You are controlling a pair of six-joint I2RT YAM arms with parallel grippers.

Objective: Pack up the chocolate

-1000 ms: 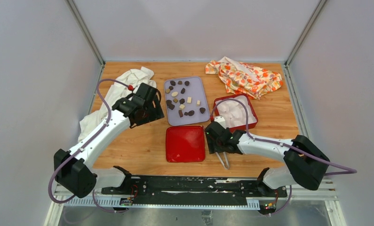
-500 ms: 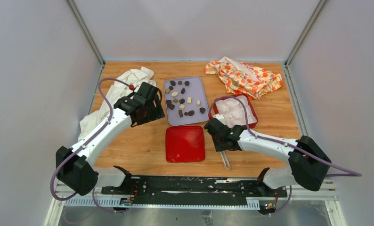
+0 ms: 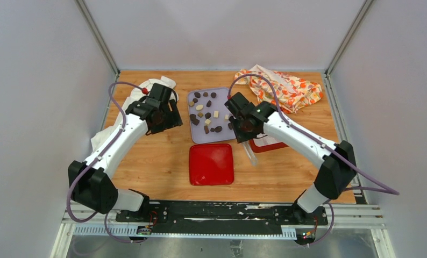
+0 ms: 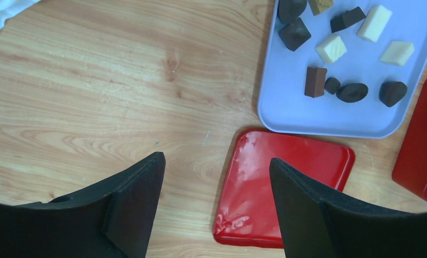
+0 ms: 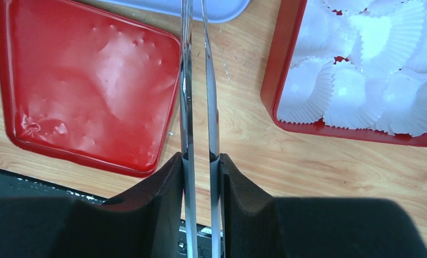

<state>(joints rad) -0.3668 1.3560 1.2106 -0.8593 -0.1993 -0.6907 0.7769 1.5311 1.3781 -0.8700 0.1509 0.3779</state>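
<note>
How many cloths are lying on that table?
2. A white cloth lies crumpled along the left side, partly covered; an orange-patterned cloth lies bunched at the far right corner. No other cloth shows.

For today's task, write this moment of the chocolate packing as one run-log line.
left gripper: open, empty | right gripper: shut on tongs | chocolate: on lilac tray | red box: holds paper cups

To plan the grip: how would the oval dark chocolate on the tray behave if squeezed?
The oval dark chocolate looks small and smooth, so probably light and slippery. Its rounded sides may let it skid across the flat tray.
</note>
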